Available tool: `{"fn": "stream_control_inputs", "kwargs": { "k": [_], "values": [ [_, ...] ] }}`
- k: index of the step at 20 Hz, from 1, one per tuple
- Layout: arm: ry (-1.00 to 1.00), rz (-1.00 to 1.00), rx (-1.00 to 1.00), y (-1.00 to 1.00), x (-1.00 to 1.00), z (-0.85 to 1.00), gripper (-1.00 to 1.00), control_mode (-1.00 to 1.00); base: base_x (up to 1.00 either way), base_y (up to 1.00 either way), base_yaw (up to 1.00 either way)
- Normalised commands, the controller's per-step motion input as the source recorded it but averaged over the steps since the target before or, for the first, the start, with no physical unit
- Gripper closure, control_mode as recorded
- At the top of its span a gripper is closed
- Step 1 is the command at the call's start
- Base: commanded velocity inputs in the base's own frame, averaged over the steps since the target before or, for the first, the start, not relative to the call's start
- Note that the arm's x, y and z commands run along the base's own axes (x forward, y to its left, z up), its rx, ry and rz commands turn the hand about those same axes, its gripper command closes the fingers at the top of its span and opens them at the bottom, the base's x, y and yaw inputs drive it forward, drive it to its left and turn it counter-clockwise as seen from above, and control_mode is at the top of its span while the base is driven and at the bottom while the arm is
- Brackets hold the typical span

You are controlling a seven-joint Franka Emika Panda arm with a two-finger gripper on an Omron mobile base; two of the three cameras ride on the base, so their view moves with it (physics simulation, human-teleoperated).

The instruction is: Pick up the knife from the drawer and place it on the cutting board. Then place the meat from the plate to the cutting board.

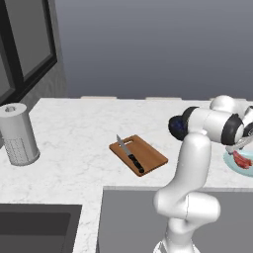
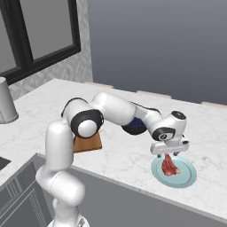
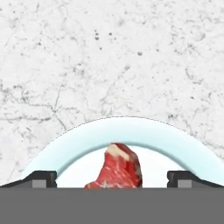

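Counts: 1 knife, 1 cutting board, 1 meat piece, 1 plate, 1 dark bowl at the board's 3 o'clock, 1 grey canister at its 9 o'clock, 1 gripper.

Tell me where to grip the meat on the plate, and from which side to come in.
Come straight down from above. The meat lies flat on the shallow teal plate, so a side approach would likely hit the rim. Close across its narrow width near the middle. The hand is open just above it, and in the hand view the fingertips straddle it.
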Motion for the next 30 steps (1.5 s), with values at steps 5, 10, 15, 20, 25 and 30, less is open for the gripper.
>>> {"fn": "stream_control_inputs", "kwargs": {
  "k": [5,10,15,20,25,30],
  "values": [
    [0.02,0.0,-0.01,-0.09,0.05,-0.21,-1.0,-1.0,0.0,0.0,0.0],
    [0.0,0.0,0.0,-0.06,0.0,-0.15,-1.0,-1.0,0.0,0.0,0.0],
    [0.01,0.0,0.0,-0.09,0.0,-0.09,-1.0,-1.0,0.0,0.0,0.0],
    [0.05,0.0,0.0,0.0,0.0,-0.28,1.0,-1.0,0.0,0.0,0.0],
    [0.03,0.0,0.0,0.0,0.0,-0.15,1.0,-1.0,0.0,0.0,0.0],
    [0.0,0.0,0.0,0.0,-0.08,0.0,1.0,-1.0,0.0,0.0,0.0]
  ]
}}
